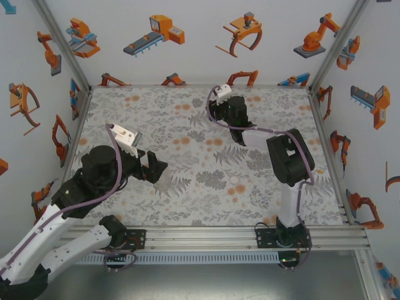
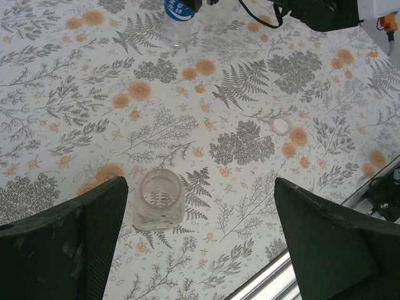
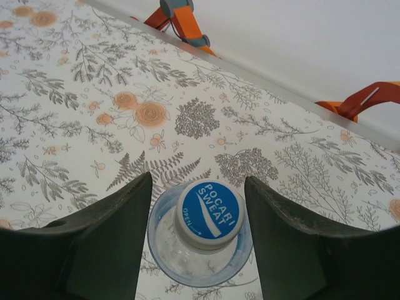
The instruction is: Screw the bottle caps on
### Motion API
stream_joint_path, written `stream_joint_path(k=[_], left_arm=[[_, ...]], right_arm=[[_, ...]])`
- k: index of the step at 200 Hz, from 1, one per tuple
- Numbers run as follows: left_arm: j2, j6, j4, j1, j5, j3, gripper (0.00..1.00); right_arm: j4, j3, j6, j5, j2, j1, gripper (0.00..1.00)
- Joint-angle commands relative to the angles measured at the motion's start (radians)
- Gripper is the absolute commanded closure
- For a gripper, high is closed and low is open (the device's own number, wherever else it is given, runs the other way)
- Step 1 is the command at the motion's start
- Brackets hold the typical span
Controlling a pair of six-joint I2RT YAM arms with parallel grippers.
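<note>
My right gripper (image 3: 197, 182) stands partly open astride a bottle (image 3: 181, 253). Its cap (image 3: 210, 211), printed Pocari Sweat, sits on the neck with a gap to each finger, so I grip nothing there. Whether those fingers brush the bottle's shoulder I cannot tell. The left wrist camera catches this bottle's blue label far ahead, cut off at the frame's top edge; from above, my right wrist covers it.

My left gripper (image 2: 200, 200) is spread wide and empty. A plain clear bottle (image 2: 159, 200), uncapped, stands on the table well beyond the open fingers. Beyond the fingertips a loose white cap (image 2: 280, 126) lies on the floral table (image 2: 75, 112).
</note>
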Motion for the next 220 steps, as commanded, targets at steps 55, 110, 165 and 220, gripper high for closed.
stream_joint_path(k=[55,110,165,220], left_arm=[[0.033,0.052,-0.012,0.004,-0.053,0.052,0.05],[0.095,0.071,-0.004,0.031,-0.058,0.083,0.01],[0.166,0.059,0.045,0.147,0.035,0.116,0.00],[0.250,0.114,0.054,0.384,0.255,0.170,0.01]], right_arm=[[-0.199,0.001,-0.059,-0.070,-0.283,-0.005,0.42],[-0.314,-0.172,0.026,-0.247,-0.524,0.015,0.44],[-0.300,-0.413,0.157,-0.213,-0.747,0.194,0.46],[-0.189,-0.555,0.231,-0.023,-0.815,0.472,0.46]])
